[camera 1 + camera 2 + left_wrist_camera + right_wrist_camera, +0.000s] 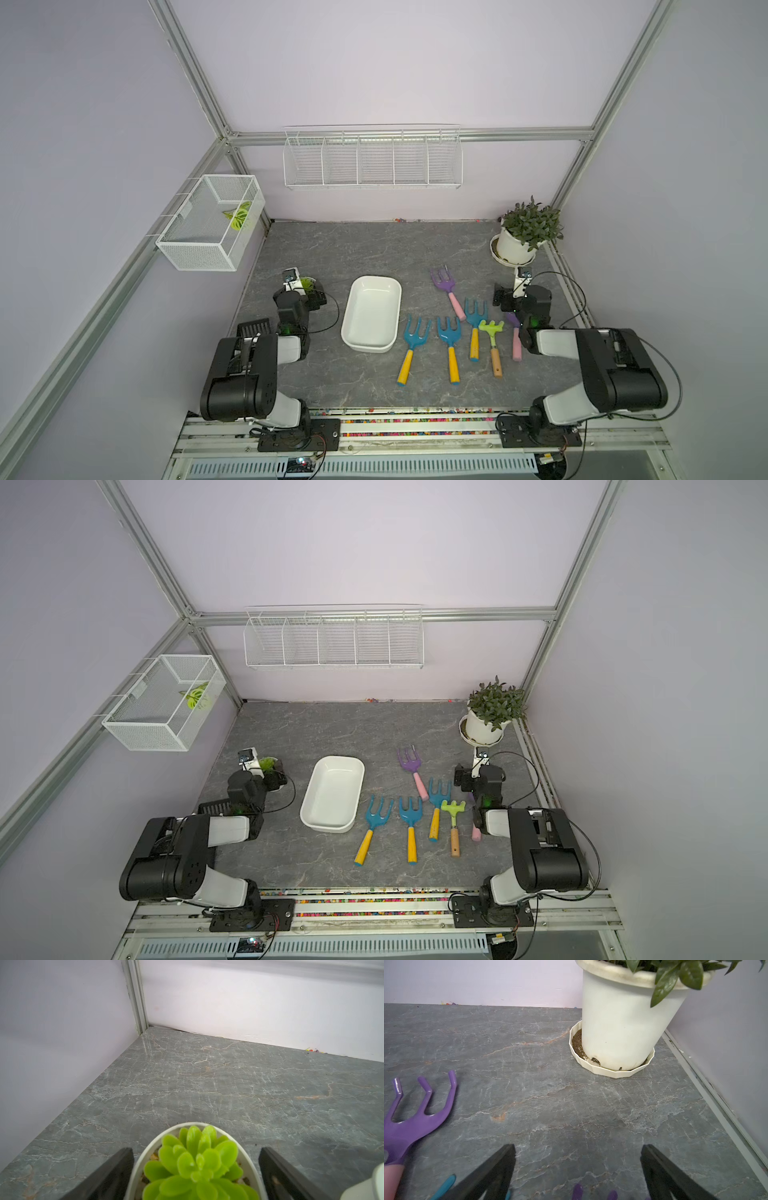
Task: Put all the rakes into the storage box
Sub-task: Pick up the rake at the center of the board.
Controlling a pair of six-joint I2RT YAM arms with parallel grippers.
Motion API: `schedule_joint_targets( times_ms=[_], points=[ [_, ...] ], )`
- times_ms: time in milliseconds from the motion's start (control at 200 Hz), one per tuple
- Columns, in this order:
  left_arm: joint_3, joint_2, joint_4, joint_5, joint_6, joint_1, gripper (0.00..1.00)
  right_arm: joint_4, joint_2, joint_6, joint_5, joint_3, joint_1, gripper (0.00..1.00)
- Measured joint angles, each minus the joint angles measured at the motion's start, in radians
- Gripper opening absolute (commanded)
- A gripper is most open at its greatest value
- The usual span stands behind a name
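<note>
The storage box (371, 313) (332, 793), a shallow white tub, sits empty mid-table. To its right lie several rakes: three blue ones with yellow handles (415, 337), a lime-green rake (491, 328) (453, 808) with a wooden handle, and a purple one (444, 283) (415, 1122) with a pink handle. Another purple rake (516, 347) lies partly under the right arm; its tine tips (578, 1188) show below my right gripper (577, 1146) (513, 293), which is open and holds nothing. My left gripper (195, 1148) (307, 287) is open, its fingers on either side of a small succulent pot and apart from it.
The succulent pot (145, 1159) stands at the table's left side. A big white potted plant (513, 245) (623, 1022) fills the back right corner. A wire-mesh basket (212, 224) hangs on the left wall, a long wire rack (372, 162) on the back wall.
</note>
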Motion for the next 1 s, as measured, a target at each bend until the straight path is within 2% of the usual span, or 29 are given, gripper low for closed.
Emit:
schedule_joint_targets(
  times_ms=[1000],
  points=[
    [0.003,0.0,-0.004,0.018,0.003,0.001,1.0,-0.006,0.0,0.006,0.018,0.0,0.0,0.99]
  ],
)
